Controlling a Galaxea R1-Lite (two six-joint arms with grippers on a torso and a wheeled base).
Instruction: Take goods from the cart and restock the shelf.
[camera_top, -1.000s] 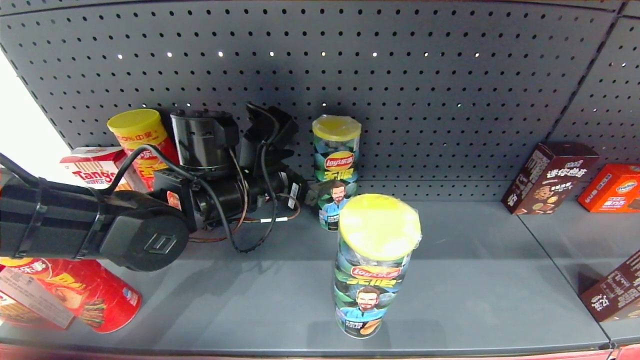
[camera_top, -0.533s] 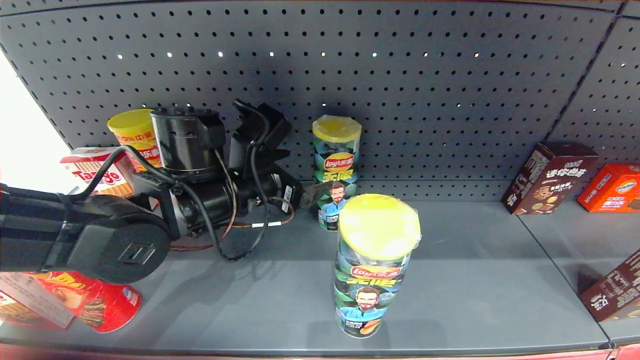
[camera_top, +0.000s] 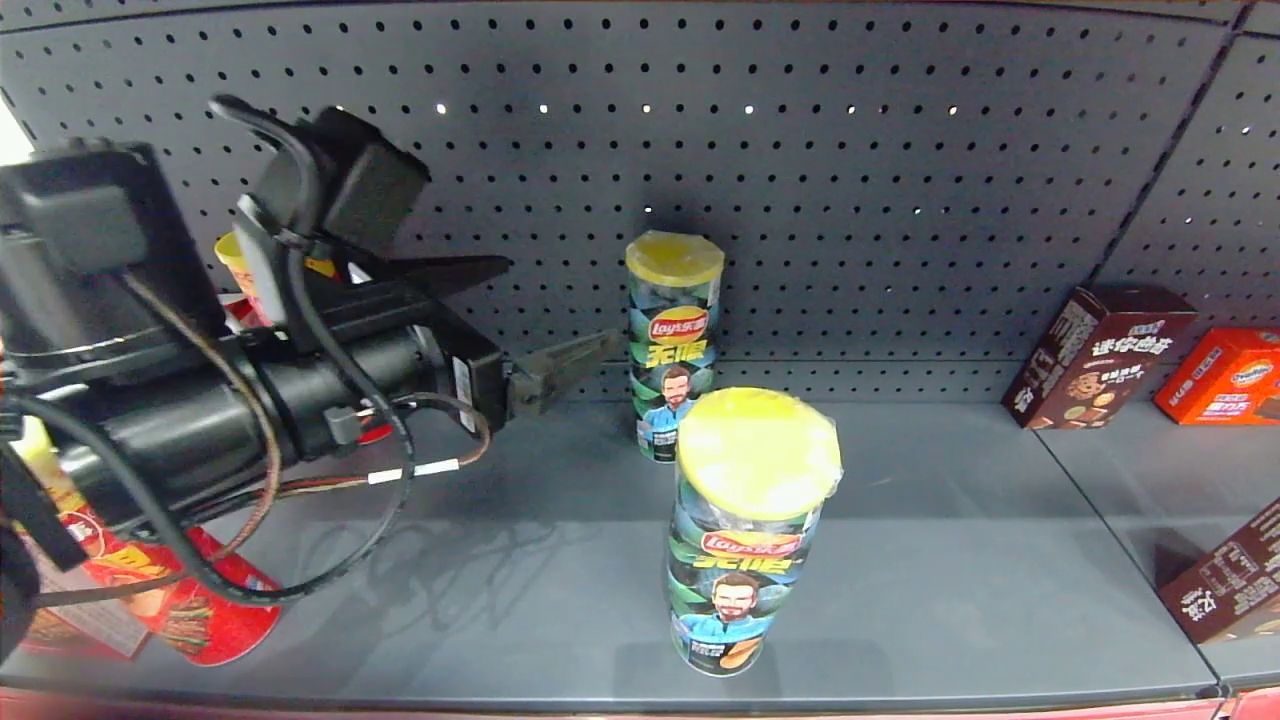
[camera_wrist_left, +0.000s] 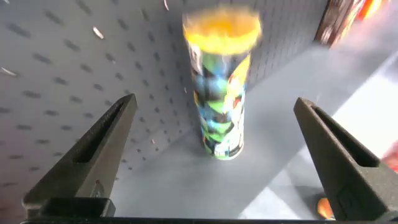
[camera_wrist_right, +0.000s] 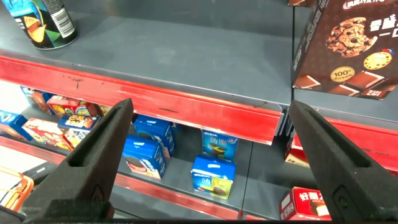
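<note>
Since the left gripper (camera_wrist_left: 214, 102) holds its fingers apart beside the rear can (camera_top: 672, 340), upright on the shelf (camera_top: 950, 560) by the pegboard (camera_top: 850, 200), placing looks done; next, fetch more from the cart. The right gripper (camera_wrist_right: 211, 107) likewise gapes, empty.

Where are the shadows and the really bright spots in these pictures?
Head view: the left arm throws a wiggly shadow on the shelf, and light pokes through some pegboard holes. Left wrist view: the shelf past the can glares pale. Right wrist view: it looks darker under the red shelf edge.
</note>
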